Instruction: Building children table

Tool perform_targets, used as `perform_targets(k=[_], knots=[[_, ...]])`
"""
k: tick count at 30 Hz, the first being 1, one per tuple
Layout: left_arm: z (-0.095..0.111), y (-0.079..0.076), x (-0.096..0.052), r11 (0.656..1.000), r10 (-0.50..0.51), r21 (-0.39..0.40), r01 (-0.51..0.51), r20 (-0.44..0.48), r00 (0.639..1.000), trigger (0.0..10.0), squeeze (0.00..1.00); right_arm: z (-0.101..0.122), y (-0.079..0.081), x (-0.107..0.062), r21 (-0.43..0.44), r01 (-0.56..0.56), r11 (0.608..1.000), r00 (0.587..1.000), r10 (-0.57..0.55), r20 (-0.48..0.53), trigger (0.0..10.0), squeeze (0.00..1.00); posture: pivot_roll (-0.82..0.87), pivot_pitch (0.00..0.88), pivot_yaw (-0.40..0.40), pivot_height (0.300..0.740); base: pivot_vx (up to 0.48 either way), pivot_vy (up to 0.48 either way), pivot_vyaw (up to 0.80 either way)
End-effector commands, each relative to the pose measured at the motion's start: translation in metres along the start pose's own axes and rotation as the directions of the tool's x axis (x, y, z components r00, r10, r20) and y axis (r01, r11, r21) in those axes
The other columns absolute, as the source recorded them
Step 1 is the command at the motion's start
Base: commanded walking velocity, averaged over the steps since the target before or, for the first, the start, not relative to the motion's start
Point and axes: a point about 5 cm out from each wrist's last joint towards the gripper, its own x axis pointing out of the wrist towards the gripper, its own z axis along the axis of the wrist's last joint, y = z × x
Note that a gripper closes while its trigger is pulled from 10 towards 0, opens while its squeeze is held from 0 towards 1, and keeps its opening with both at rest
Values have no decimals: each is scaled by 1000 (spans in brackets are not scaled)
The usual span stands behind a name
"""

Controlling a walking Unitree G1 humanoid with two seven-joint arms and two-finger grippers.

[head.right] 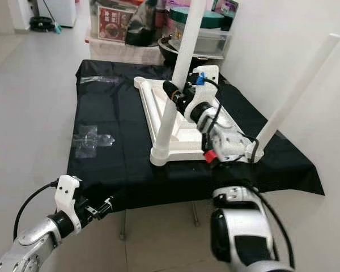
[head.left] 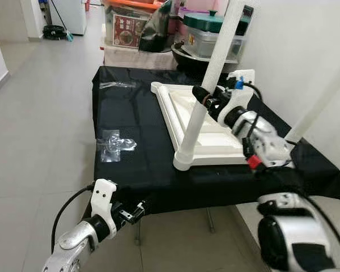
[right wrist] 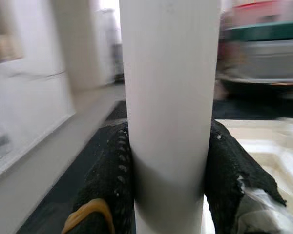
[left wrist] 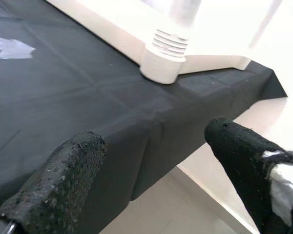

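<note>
A white children's tabletop lies upside down on a black-covered table. A long white leg stands tilted in its near-left corner socket. My right gripper is shut on this leg at mid-height, and its black fingers press both sides of the tube. A second white leg rises from the near-right corner. My left gripper hangs open by the table's front edge, with its fingers apart and nothing between them.
Clear plastic wrapping lies on the black cloth at the left. Boxes and a green-lidded container are stacked behind the table. A white wall runs along the right. Grey tiled floor lies to the left.
</note>
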Motion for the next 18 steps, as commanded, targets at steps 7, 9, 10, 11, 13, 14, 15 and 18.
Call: perform_targets(k=[7,9,10,11,13,14,15,18], knots=[[2,-1,1,1000,-15,-4,15,1,1000,10000,0,-43,4,-30,-39,325,945,938,-327,-113,0,0,51,0,-148,740,0,0,0],[3,0,1,1000,-13,-2,13,1,1000,10000,0,-46,20,-31,-39,312,949,941,-314,-122,0,0,50,0,-149,740,0,0,0],[3,0,1,1000,-12,-2,12,2,1000,10000,0,-44,24,-28,-36,286,958,950,-288,-117,0,0,50,0,-153,740,0,0,0],[3,0,1,1000,-12,-2,12,2,1000,10000,0,-44,24,-28,-36,286,958,950,-288,-117,0,0,50,0,-153,740,0,0,0],[2,-1,2,1000,-11,-4,11,3,1000,10000,0,-40,29,-23,-33,245,969,963,-248,-105,10000,0,50,0,-154,740,0,0,0],[2,-2,2,1000,-11,-6,11,4,1000,10000,0,-38,31,-21,-33,228,973,968,-230,-100,10000,0,50,0,-154,740,0,0,0],[2,-2,2,1000,-11,-6,11,4,1000,10000,0,-38,31,-21,-33,228,973,968,-230,-100,10000,0,50,0,-154,740,0,0,0],[1,-4,2,1000,-10,-10,10,4,1000,10000,0,-31,31,-23,-40,252,967,965,-254,-69,10000,1000,48,0,-158,740,0,0,0]])
